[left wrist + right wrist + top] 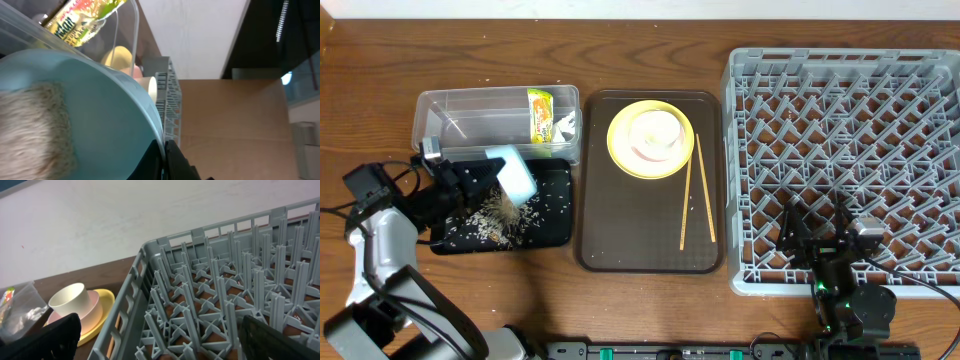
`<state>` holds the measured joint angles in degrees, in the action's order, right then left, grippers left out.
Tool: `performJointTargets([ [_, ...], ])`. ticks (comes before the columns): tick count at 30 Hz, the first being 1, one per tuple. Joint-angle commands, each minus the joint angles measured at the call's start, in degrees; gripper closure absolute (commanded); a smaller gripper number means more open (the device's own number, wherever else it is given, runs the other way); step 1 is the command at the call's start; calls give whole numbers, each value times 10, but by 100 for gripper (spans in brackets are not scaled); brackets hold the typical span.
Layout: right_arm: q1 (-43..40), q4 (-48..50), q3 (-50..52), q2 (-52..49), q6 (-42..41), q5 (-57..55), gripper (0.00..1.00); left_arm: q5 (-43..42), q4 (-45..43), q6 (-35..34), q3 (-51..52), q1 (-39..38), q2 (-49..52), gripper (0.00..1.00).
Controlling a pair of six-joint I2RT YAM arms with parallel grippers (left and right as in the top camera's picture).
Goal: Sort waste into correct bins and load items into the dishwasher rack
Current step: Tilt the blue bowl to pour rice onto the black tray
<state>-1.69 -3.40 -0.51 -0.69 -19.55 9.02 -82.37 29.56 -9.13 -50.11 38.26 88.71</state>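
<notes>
Left to right: we see the left gripper [490,180] clamped on the blue bowl [513,172], tilted so the rice [492,212] falls onto the black tray [555,215]. The wrapper [540,113] lies in the tub [470,110]. The plate [618,152], cup [655,128] and chopsticks [686,200] wait on the brown tray [630,235]. The right gripper [817,226] hovers agape, holding nothing, at the rack [850,130].

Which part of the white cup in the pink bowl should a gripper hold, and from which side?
Grip the rim of the white cup from straight above, one jaw inside and one outside. It stands upright with its mouth open, and the pink bowl hides its lower wall, so a side grip probably fits badly.
</notes>
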Motion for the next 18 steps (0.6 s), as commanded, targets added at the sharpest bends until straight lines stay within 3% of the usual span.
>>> performJointTargets([
  [1, 1, -1, 2, 3, -6, 2, 2, -43, -1, 8, 2, 3, 13, 94],
  [12, 1, -1, 2, 3, -6, 2, 1, -77, 13, -7, 2, 10, 17, 94],
  [18, 1, -1, 2, 3, -6, 2, 1, -77, -13, -69, 2, 12, 16, 94],
])
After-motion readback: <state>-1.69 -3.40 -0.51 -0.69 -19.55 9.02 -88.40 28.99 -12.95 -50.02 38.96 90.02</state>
